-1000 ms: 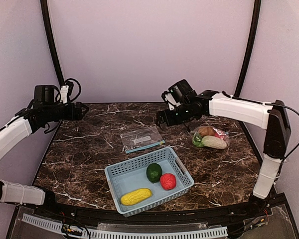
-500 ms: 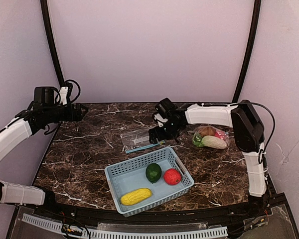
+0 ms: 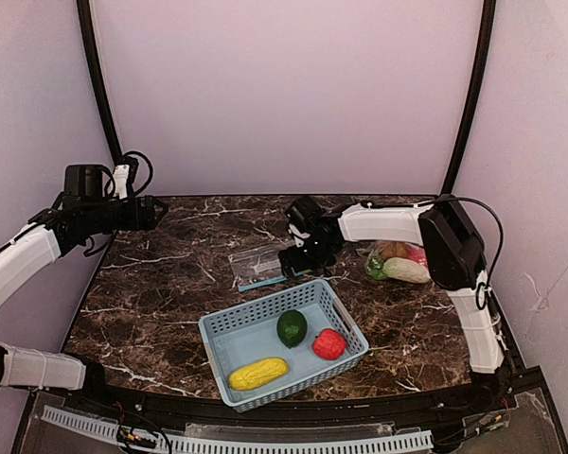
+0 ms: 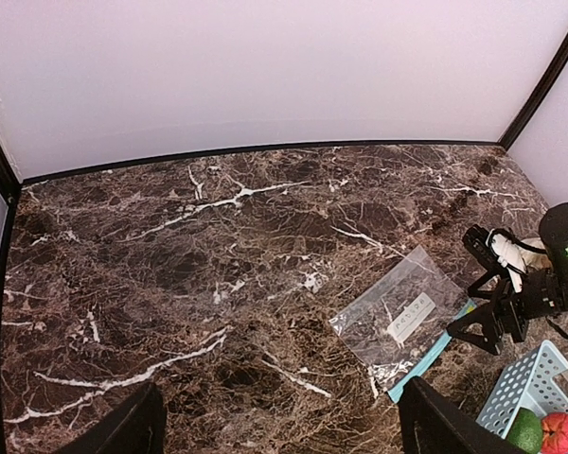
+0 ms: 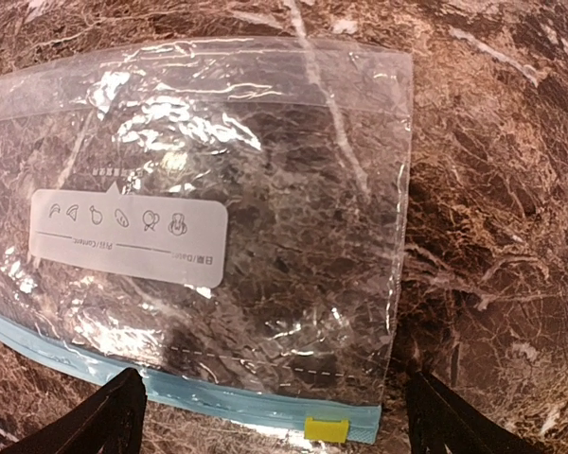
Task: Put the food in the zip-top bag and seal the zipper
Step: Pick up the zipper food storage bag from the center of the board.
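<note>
From here I see the right gripper point(image 3: 296, 258) low over the zip-top bag point(image 3: 263, 261), its jaws standing wide apart and clamped on nothing. In its wrist view the two fingers straddle the bag's blue zipper strip point(image 5: 170, 395), and a yellow slider point(image 5: 327, 427) sits near one end of that strip. I cannot tell whether the fingertips touch the plastic. The bag lies flat on the marble table point(image 3: 151, 293), about midway between the left and right edges and towards the far edge, and the stone shows through it.

The left gripper point(image 3: 152, 212) hangs high above the far left corner of the table. Its jaws are also spread, with nothing between them.

A light blue basket point(image 3: 229, 323) sits near the middle of the near edge, just in front of the bag. In it are the yellow corn point(image 3: 258, 373), the dark green round fruit point(image 3: 292, 327) and the red apple point(image 3: 328, 343), each lying apart from the others.

A second clear bag point(image 3: 426, 257) rests close to the right edge of the table. It holds the potato point(image 3: 391, 249), the white radish point(image 3: 407, 270), the green pod point(image 3: 374, 268) and the small red fruit point(image 3: 417, 254), bunched together.
</note>
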Motion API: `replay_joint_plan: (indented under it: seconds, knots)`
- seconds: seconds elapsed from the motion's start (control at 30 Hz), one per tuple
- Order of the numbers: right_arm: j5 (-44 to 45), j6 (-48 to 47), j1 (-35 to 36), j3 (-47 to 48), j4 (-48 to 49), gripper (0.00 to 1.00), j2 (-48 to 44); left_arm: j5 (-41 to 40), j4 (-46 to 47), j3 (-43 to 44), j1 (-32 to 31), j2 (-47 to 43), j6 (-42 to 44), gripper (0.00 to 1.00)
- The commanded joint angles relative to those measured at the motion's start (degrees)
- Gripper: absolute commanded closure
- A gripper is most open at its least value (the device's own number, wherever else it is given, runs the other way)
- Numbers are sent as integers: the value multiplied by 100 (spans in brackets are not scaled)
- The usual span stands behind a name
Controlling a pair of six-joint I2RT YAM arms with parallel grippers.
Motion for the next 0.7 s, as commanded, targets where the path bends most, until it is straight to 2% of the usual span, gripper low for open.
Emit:
replay_joint_plan:
  seconds: [0.0, 0.1, 0.2, 0.3, 0.43, 0.63, 0.67]
  knots:
    - [220, 188, 27, 153, -168, 7, 339, 51, 93, -85, 65, -170, -28, 14]
    - [348, 238, 34, 185, -216, 9, 456, 78, 114, -98, 61, -167, -40, 14]
    - [498, 278, 36, 178, -248, 16, 535, 131, 122, -103, 66, -149, -58, 14]
    - [627, 284, 51, 180, -267, 34, 563, 143, 121, -99, 62, -139, -64, 14]
    - [723, 259, 104, 150, -269, 66, 526, 162, 134, -104, 67, -131, -71, 14]
    - [840, 303, 185, 45, -237, 100, 326, 217, 167, -122, 63, -111, -82, 14]
    - [862, 328, 190, 27, -228, 100, 268, 223, 169, -124, 65, -111, -81, 14]
